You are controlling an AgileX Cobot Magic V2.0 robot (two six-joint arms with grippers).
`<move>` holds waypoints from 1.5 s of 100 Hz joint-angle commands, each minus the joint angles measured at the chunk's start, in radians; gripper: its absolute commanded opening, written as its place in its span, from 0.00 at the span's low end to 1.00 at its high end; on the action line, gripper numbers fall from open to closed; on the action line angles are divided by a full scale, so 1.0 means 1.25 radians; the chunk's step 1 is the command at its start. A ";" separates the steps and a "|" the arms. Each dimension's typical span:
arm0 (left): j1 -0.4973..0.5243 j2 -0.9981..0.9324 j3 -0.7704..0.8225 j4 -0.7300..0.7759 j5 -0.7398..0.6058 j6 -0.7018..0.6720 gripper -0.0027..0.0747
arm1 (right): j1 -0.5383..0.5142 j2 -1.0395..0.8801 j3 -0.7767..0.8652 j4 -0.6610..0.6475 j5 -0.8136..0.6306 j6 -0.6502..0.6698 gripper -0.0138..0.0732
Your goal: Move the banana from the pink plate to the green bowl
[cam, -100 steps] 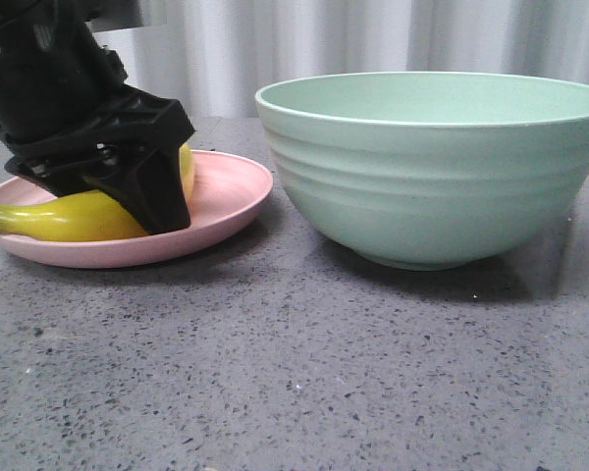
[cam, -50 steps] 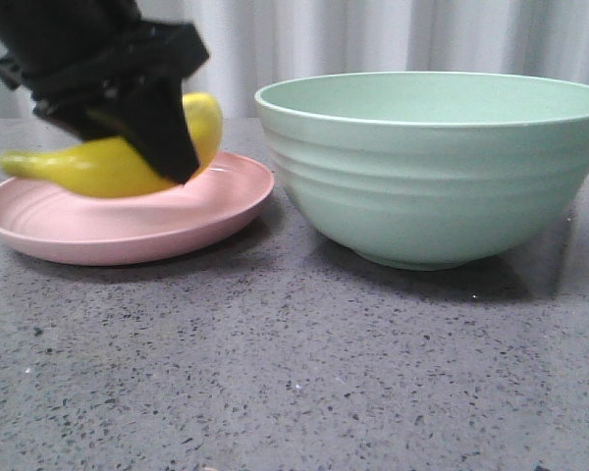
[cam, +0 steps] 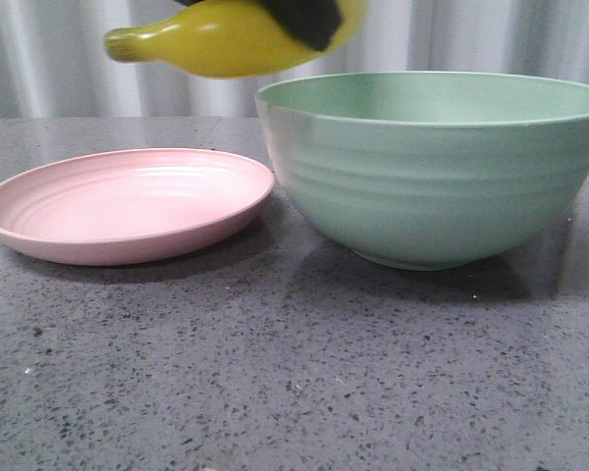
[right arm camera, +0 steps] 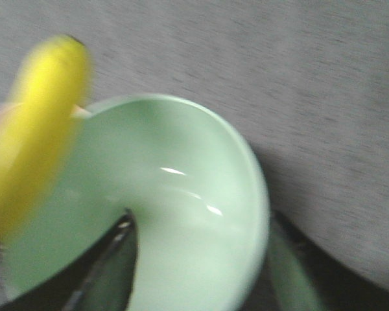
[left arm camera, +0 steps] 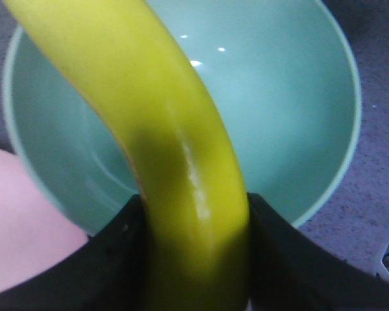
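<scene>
The yellow banana [cam: 221, 37] hangs in the air at the top of the front view, above the green bowl's left rim, its stem end pointing left. My left gripper [cam: 309, 18] is shut on it; only a black part shows at the top edge. In the left wrist view the black fingers [left arm camera: 117, 259] press both sides of the banana [left arm camera: 175, 162] over the empty green bowl [left arm camera: 285, 116]. The green bowl [cam: 437, 167] stands at right. The pink plate [cam: 128, 206] lies empty at left. My right gripper [right arm camera: 198, 265] is open above the bowl [right arm camera: 194, 214]; the banana [right arm camera: 32, 136] shows there blurred.
A dark grey speckled tabletop [cam: 294, 373] carries the plate and the bowl, which stand close side by side. A pale pleated curtain [cam: 471, 39] hangs behind the table.
My left gripper has lifted the banana off the pink plate and carried it up and to the right, to above the bowl's left rim. The plate is now empty.
</scene>
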 commanded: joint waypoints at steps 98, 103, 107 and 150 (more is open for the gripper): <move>-0.101 -0.034 -0.034 -0.054 -0.070 0.023 0.46 | 0.028 0.261 -0.137 0.359 -0.022 -0.005 0.27; -0.101 -0.034 -0.034 -0.054 -0.070 0.023 0.47 | 0.028 0.261 -0.137 0.361 -0.022 -0.005 0.21; -0.101 -0.034 -0.036 -0.051 -0.070 0.023 0.47 | 0.028 0.261 -0.137 0.362 -0.023 -0.005 0.17; -0.101 -0.036 -0.098 -0.039 -0.051 0.023 0.47 | -0.052 0.244 -0.137 0.336 -0.147 -0.067 0.10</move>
